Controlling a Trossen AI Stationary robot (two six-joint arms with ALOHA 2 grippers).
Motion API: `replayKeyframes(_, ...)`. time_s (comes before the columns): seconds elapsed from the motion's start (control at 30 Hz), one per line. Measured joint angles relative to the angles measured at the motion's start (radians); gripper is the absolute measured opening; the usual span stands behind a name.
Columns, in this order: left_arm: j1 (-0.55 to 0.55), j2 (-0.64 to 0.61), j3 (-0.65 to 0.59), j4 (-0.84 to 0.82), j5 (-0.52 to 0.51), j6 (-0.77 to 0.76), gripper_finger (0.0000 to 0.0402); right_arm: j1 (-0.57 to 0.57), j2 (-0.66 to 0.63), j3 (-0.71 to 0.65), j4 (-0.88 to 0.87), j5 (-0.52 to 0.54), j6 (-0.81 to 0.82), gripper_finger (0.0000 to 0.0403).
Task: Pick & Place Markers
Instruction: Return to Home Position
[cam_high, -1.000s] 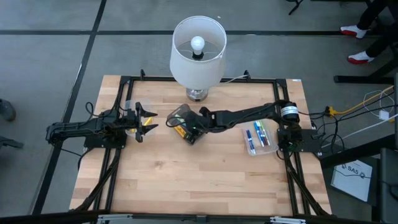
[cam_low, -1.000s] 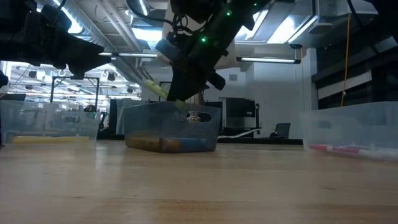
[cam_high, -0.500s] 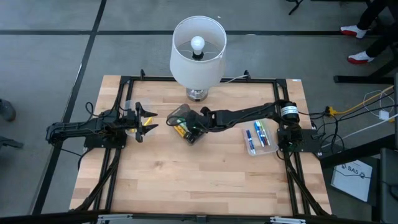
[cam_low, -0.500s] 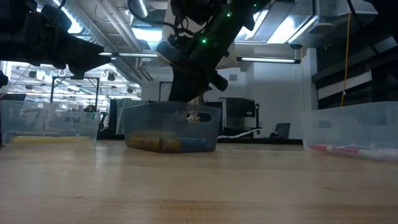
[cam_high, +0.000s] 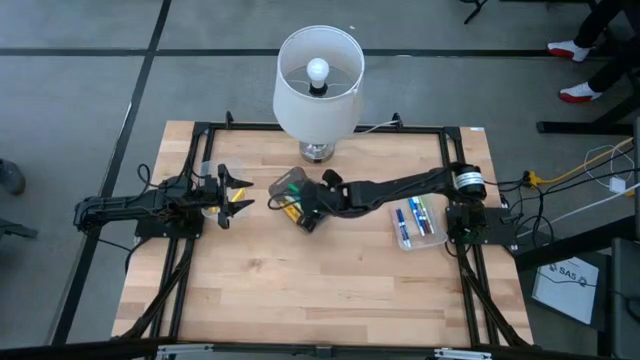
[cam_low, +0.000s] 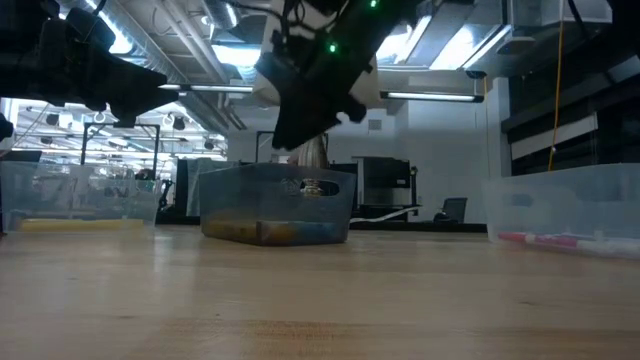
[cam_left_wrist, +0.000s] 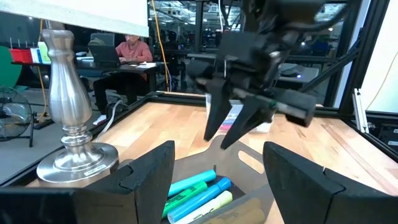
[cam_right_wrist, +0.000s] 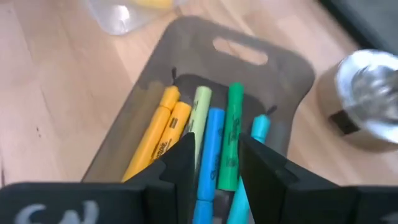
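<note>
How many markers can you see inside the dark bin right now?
6, side by side in the dark bin: two orange-yellow markers, a light green marker, a blue marker, a green marker and a cyan marker. The right gripper may hide more.

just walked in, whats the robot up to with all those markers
It is sorting markers into a dark bin in the middle of the table. The right gripper hovers over the bin, open and empty; yellow, orange, light green, blue, green and cyan markers already lie inside. The left gripper waits open at the table's left side. A few blue markers lie in a clear tray by the right arm's base.
</note>
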Motion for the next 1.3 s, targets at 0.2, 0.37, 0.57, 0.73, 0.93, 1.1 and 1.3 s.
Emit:
replayKeyframes(0.2,0.0,0.0,0.0,0.0,0.0,0.0,0.024,0.061,-0.043,0.0,0.02,0.09,-0.091,0.0122)
replayKeyframes(0.37,0.0,0.0,0.0,0.0,0.0,0.0,0.024,0.108,-0.061,0.0,0.036,-0.077,-0.155,0.0122)
replayKeyframes(0.57,0.0,0.0,0.0,0.0,0.0,0.0,0.024,0.155,-0.087,-0.008,-0.033,0.008,-0.073,0.0122)
replayKeyframes(0.73,0.0,0.0,0.0,0.0,0.0,0.0,0.024,0.21,-0.188,-0.137,0.046,-0.075,-0.168,0.0122)
replayKeyframes(0.93,0.0,0.0,0.0,0.0,0.0,0.0,0.0239,0.253,-0.379,-0.487,0.327,-0.097,-0.154,0.0122)
replayKeyframes(1.1,0.0,0.0,0.0,0.0,0.0,0.0,0.0239,0.252,-0.572,-0.848,0.766,-0.272,-0.172,0.0122)
replayKeyframes(1.3,0.0,0.0,0.0,0.0,0.0,0.0,0.0242,0.252,-0.711,-1.168,1.18,-0.347,-0.199,0.0122)
